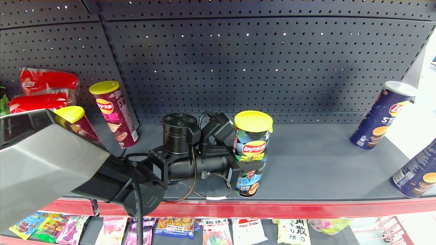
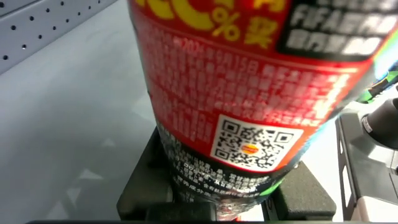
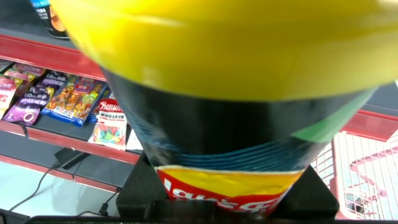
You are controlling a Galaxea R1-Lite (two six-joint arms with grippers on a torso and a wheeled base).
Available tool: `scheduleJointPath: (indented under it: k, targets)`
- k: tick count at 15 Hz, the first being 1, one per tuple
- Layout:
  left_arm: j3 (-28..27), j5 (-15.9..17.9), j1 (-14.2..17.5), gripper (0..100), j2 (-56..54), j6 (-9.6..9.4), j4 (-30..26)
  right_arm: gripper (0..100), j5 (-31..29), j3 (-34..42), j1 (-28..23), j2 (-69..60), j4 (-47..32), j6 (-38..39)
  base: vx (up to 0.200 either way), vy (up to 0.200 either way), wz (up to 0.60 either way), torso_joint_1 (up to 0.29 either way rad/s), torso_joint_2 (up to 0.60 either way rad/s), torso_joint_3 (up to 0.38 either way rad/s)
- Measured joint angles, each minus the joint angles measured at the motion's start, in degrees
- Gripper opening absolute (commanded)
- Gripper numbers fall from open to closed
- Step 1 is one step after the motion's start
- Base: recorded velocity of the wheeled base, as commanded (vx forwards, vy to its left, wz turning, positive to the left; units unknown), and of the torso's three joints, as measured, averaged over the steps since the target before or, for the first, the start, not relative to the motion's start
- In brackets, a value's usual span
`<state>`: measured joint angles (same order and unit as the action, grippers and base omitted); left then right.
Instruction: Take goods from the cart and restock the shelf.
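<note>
Your left arm lies level over the grey shelf (image 1: 323,170), the left gripper (image 1: 248,170) clamped on the upright chip can (image 1: 252,136). Pegboard (image 1: 272,68) stands beyond it. Your right gripper (image 3: 227,202) clasps a second can (image 3: 236,62).

Yellow-lidded can (image 1: 253,149) multicoloured; pegboard (image 1: 238,68) dark grey, dotted; shelf edge (image 1: 272,208) red.

"What sort of place is this?"

"A shop, in the snack aisle. A dark shelf (image 1: 306,170) with a pegboard back (image 1: 272,61) and a red front strip (image 1: 272,208) carries upright chip cans (image 1: 114,114) and red bags (image 1: 44,88)."

"Anything else that shows it?"

"Bright snack packets (image 1: 218,231) lie in a row on the lower shelf (image 1: 361,236), and red wire mesh (image 1: 391,228), like a cart's, stands beside it."
</note>
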<state>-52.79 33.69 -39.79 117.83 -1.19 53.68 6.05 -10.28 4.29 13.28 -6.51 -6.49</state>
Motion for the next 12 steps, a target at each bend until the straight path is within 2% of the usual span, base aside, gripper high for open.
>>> scheduleJointPath:
  k: [6,12]
  targets:
    - [0.65,0.07,-0.21,0,-0.74,0.51,-0.33,0,0.0,0.15,0.0,0.0,0.0,0.0,0.0,0.0,0.0,0.0,0.0,0.0]
    - [1.79,-0.34,-0.15,0,-1.05,0.11,-0.09,0,0.0,0.05,0.02,0.0,0.0,0.0,0.0,0.0,0.0,0.0,0.0,0.0]
